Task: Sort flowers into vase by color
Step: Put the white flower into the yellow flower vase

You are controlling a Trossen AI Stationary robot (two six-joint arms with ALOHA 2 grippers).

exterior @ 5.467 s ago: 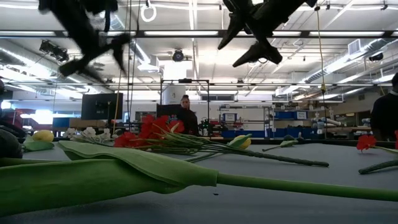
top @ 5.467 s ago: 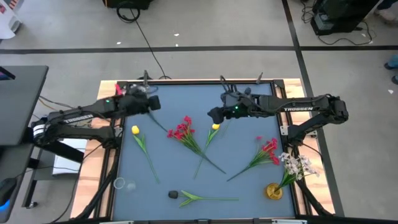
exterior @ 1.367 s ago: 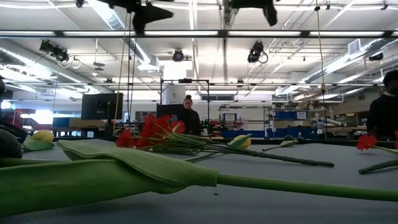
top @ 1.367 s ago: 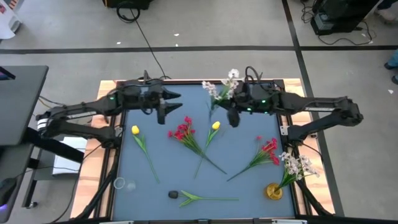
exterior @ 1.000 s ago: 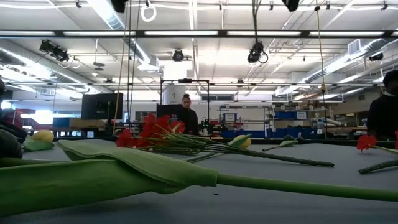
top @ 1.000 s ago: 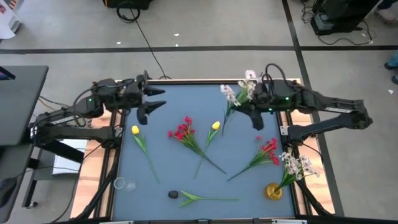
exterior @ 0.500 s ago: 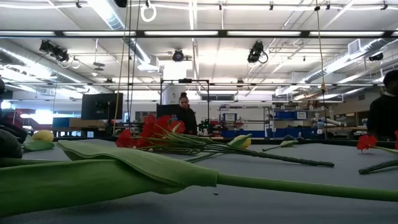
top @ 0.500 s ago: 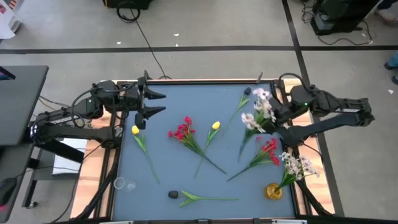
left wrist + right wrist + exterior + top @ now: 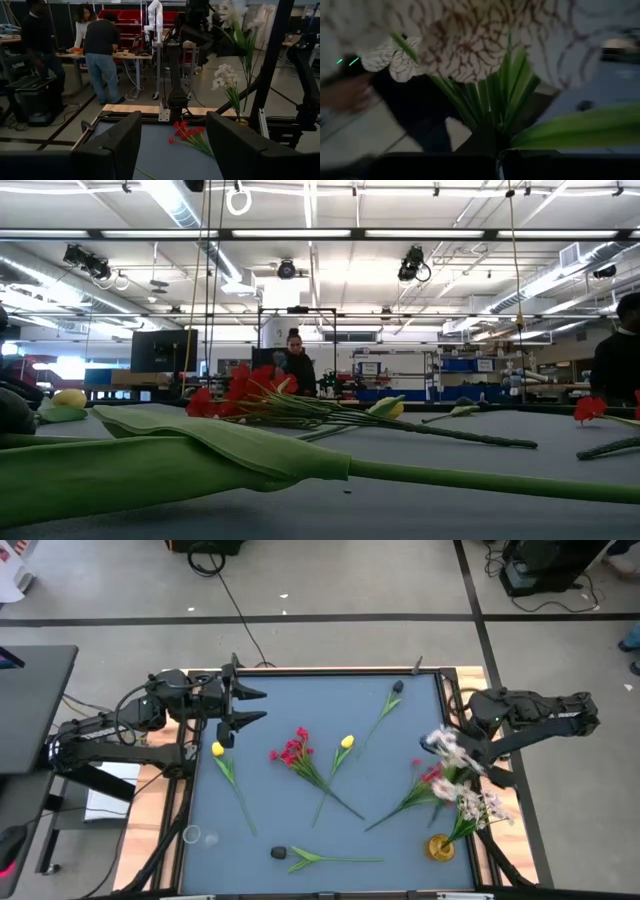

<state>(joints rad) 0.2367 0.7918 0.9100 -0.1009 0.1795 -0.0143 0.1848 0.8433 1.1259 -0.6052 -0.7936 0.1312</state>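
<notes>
My right gripper (image 9: 468, 752) hangs over the table's right side, shut on a white blossom spray (image 9: 447, 750) that is clear of the table. Just nearer, a gold vase (image 9: 439, 846) stands at the near right corner with another white spray (image 9: 480, 805) in it. On the blue mat lie two red clusters (image 9: 291, 750) (image 9: 432, 777), two yellow tulips (image 9: 217, 749) (image 9: 346, 742) and two dark buds (image 9: 397, 687) (image 9: 278, 853). My left gripper (image 9: 245, 706) waits open above the far left corner. My right gripper pinches the white spray by its stem among the green leaves (image 9: 492, 132), just below the blossoms (image 9: 470, 40). The spray is lifted clear of the table. In the left wrist view its blossoms (image 9: 231, 11) stand uppermost and the stem (image 9: 244, 47) hangs below the hold.
A clear glass (image 9: 192, 835) stands in the mat's near left corner. Wooden rails (image 9: 175, 790) frame the mat. People (image 9: 102, 50) stand at benches in the room beyond the table. The mat's middle near part (image 9: 340, 830) lies bare between the stems.
My right gripper has carried the white spray from the far right of the mat toward the near right edge, closing on the gold vase. The spray is now lifted clear.
</notes>
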